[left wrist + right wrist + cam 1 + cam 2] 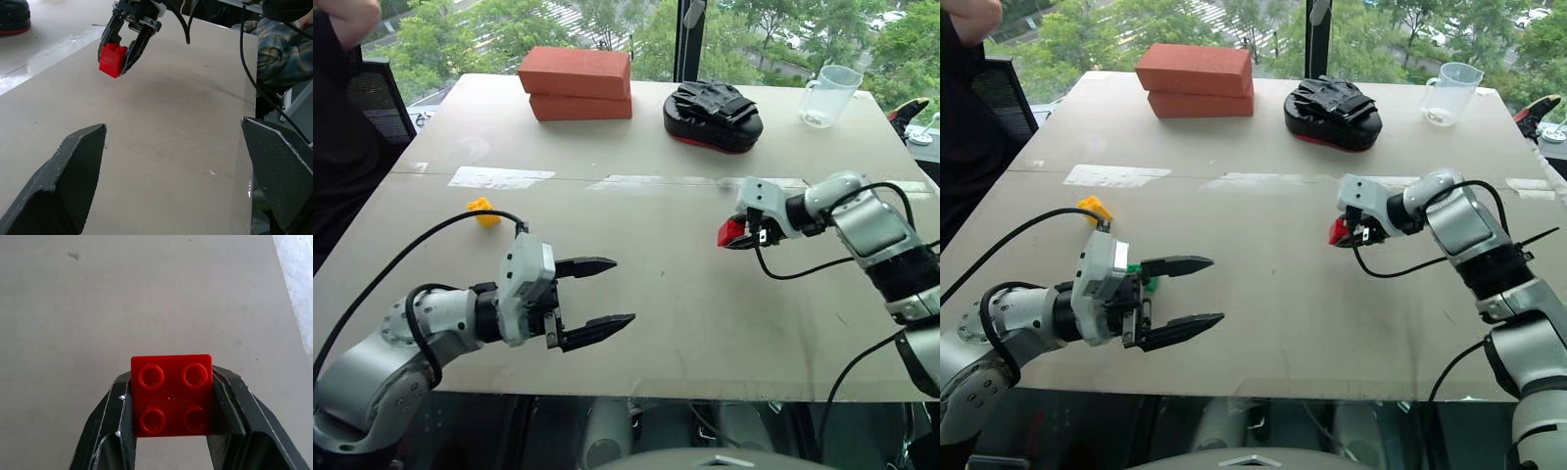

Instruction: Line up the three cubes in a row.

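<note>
1. Fingers of the right gripper (736, 238) are clamped on the red cube (172, 395), held above the table (705, 323).
2. Left gripper (602, 299) is spread wide, nothing held.
3. Yellow cube (483, 210) and green cube (1144, 278) are seen on the table's left side.

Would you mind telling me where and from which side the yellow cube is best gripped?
Take the yellow cube by two opposite flat side walls, coming down from above: it sits on the table with open space round it, and its studded top would give the jaws poor contact. The left gripper, open and nearest, seems the one to use. Which way the cube's walls face is too small to tell.
</note>
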Tool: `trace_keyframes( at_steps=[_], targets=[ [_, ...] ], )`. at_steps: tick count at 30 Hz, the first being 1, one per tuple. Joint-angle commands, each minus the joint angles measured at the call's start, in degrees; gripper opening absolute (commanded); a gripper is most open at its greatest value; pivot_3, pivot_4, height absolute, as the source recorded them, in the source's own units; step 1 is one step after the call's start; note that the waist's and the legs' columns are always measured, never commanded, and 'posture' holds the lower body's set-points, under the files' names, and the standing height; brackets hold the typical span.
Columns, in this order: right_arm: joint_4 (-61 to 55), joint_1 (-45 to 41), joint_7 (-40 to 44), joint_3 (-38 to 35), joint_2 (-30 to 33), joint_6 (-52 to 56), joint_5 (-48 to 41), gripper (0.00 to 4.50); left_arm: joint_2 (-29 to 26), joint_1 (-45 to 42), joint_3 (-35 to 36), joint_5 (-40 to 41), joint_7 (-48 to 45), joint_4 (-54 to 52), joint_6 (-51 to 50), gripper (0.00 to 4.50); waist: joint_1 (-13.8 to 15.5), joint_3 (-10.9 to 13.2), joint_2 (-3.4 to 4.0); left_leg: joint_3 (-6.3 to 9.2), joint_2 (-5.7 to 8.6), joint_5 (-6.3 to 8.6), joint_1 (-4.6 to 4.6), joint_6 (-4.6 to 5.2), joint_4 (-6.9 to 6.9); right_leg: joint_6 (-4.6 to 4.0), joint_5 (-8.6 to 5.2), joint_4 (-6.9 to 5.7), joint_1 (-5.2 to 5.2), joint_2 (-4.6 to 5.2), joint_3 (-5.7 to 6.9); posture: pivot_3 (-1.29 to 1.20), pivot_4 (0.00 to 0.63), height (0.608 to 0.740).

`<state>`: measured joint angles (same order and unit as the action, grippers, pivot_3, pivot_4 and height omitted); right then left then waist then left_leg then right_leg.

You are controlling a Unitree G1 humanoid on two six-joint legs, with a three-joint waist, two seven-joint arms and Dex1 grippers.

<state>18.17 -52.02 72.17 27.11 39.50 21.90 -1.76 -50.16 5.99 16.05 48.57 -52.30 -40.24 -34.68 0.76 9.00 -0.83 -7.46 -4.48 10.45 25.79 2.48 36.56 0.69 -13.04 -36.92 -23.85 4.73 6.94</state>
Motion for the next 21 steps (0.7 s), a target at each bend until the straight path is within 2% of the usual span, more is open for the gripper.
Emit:
trace_keyframes(
  at_steps=[1, 9, 21],
  targets=[
    [4.2, -2.2, 1.7, 0.0, -1.3, -4.2, 2.5, 1.33, -0.5, 1.6, 2.9, 0.8, 0.7, -3.5, 0.4, 4.50, 0.0, 0.0, 0.00, -0.01, 0.00, 0.00, 0.00, -0.01, -0.01, 0.02, 0.01, 0.00, 0.00, -0.01, 0.00, 0.00, 0.150, 0.740],
    [12.7, -4.2, 3.2, -0.1, -4.8, -8.8, 6.3, 1.33, -0.3, 4.3, 4.4, 1.1, 1.9, -5.3, 0.5, 4.50, -0.4, 0.0, 0.04, -0.01, -0.05, -0.01, -0.08, -0.02, 0.00, 0.03, -0.01, -0.04, 0.01, -0.07, 0.01, 0.00, 0.150, 0.740],
    [15.6, -5.8, 5.4, -0.3, -6.8, -8.4, 7.9, 1.33, -0.3, 6.1, 5.7, 1.4, 2.5, -6.1, 0.6, 4.50, -1.3, 0.0, 0.04, -0.01, -0.07, -0.02, -0.08, -0.03, 0.00, 0.00, 0.03, -0.05, 0.02, -0.07, 0.01, 0.00, 0.150, 0.740]
  ],
)
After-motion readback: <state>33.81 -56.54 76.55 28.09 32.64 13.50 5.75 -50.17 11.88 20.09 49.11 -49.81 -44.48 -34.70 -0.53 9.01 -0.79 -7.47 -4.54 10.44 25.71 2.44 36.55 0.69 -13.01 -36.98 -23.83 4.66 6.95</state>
